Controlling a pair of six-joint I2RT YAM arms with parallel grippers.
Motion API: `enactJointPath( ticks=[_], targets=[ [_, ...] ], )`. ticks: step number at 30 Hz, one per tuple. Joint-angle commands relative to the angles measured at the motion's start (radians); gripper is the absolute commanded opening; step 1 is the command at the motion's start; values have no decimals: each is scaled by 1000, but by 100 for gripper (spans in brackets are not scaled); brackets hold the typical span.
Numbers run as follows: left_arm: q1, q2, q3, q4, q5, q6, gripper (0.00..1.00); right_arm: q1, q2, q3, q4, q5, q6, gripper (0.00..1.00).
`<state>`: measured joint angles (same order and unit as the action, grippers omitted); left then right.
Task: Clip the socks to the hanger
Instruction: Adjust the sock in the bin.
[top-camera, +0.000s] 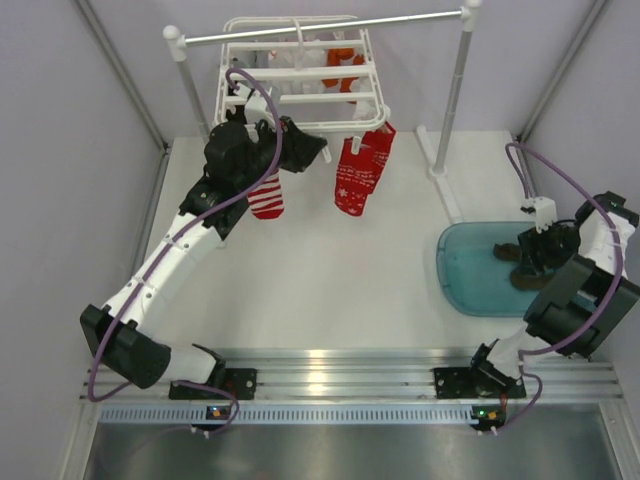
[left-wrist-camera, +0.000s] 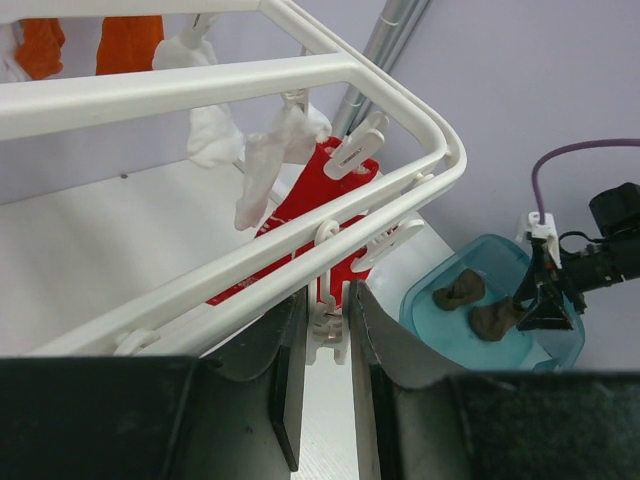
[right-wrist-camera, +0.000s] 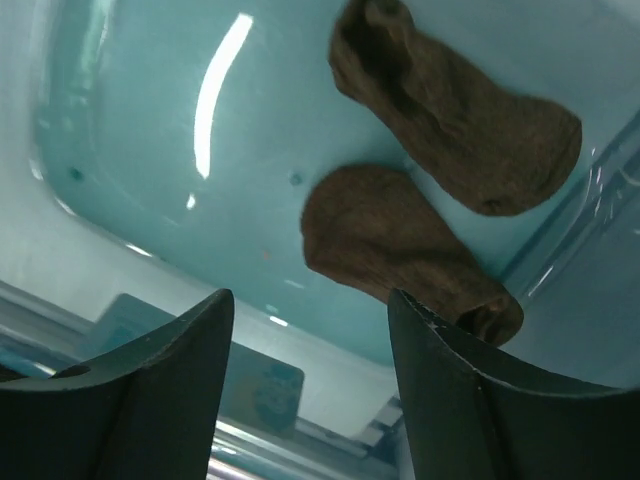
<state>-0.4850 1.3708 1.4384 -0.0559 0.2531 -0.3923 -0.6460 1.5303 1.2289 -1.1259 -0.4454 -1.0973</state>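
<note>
The white hanger (top-camera: 300, 75) hangs from the rail at the back, with two red snowflake socks (top-camera: 362, 170) clipped to its front right corner. My left gripper (top-camera: 318, 148) is up at the hanger's front bar. In the left wrist view its fingers (left-wrist-camera: 328, 300) are shut on a dangling white clip (left-wrist-camera: 329, 335), just in front of the red socks (left-wrist-camera: 310, 195). Two brown socks (right-wrist-camera: 390, 240) (right-wrist-camera: 460, 120) lie in the blue tray (top-camera: 465, 270) at the right. My right gripper (right-wrist-camera: 310, 300) hovers open over them, the nearer sock's cuff beside its right finger.
A white rail (top-camera: 330, 27) on grey metal posts spans the back. A red-and-white striped sock (top-camera: 266, 195) hangs at the hanger's front left, an orange sock (top-camera: 343, 62) and white socks (left-wrist-camera: 270, 160) further back. Grey walls enclose the table.
</note>
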Motion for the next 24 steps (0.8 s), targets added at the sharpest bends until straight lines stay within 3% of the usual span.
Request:
enactJointPath(
  ticks=[1, 6, 12, 21, 23, 24],
  targets=[
    [5, -13, 14, 34, 8, 12, 0, -18, 79, 3, 99, 160, -34, 61],
    [5, -18, 4, 31, -3, 20, 0, -44, 172, 43, 169, 200, 233, 55],
    [6, -19, 4, 33, -5, 23, 0, -44, 107, -114, 334, 263, 537, 53],
    [6, -26, 1, 34, -5, 26, 0, -44, 65, -247, 537, 304, 763, 52],
    [8, -30, -3, 34, -8, 29, 0, -44, 109, -227, 513, 257, 751, 46],
    [9, -29, -3, 33, -8, 29, 0, -44, 128, -217, 494, 234, 735, 34]
  ],
)
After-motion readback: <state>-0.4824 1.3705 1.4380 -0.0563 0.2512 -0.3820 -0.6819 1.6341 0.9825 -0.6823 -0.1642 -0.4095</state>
